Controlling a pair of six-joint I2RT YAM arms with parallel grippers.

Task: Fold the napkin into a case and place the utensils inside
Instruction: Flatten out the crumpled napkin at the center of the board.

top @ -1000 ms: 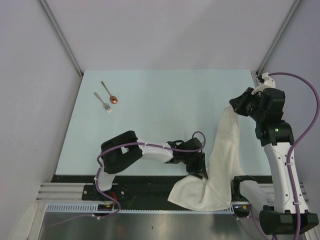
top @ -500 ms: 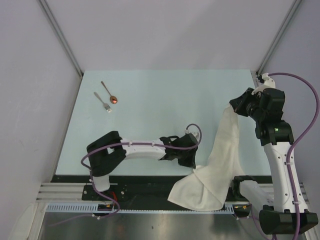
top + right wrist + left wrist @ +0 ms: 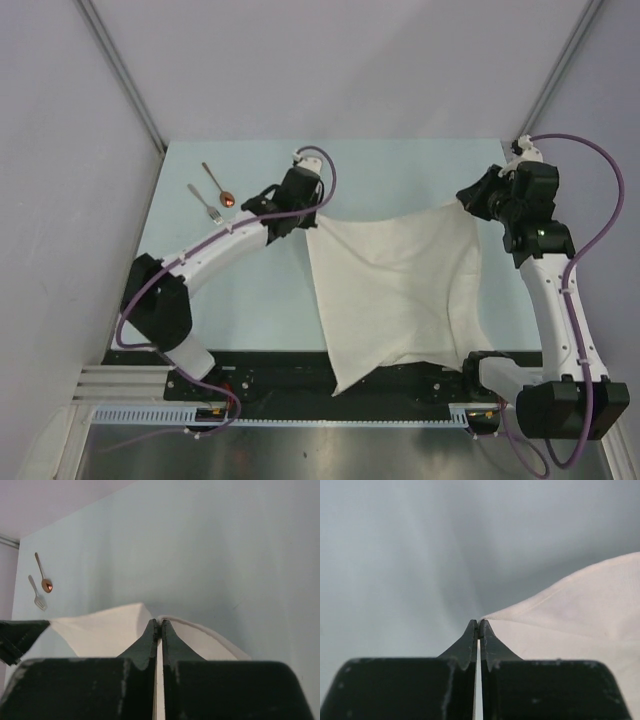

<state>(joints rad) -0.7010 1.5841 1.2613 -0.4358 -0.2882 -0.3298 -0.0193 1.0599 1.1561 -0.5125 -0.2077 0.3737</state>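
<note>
Now: napkin (image 3: 395,285) hangs spread between the two grippers, over the pale table (image 3: 400,165). Left gripper (image 3: 308,222) is pinched tight on the cloth's far-left corner. From its wrist camera the two black fingers meet with only a hairline between them, and the cream hem runs out from the tips to the right. Right gripper (image 3: 463,203) is likewise clamped hard on the far-right corner, and its own camera shows cloth coming away on both sides of the tips. The top edge between the two corners sags a little in the middle. From there the sheet falls toward the near side, staying broad down to a lower edge that drapes past the table's near edge onto the black rail (image 3: 280,370). A crease runs from the left corner down across the cloth, and a fold runs along the right side. Whether the middle of the cloth rests on the table or hangs just above it, cannot tell from overhead. Not folded yet: one open sheet, no pouch. Fork (image 3: 208,205) and spoon (image 3: 220,186) lie at the far-left corner of the table, clear of the napkin. They are side by side, close but not touching, both slanted with heads toward the near right. Spoon bowl shows copper-orange. Left gripper sits near them, to the right of the spoon, not touching it.
</note>
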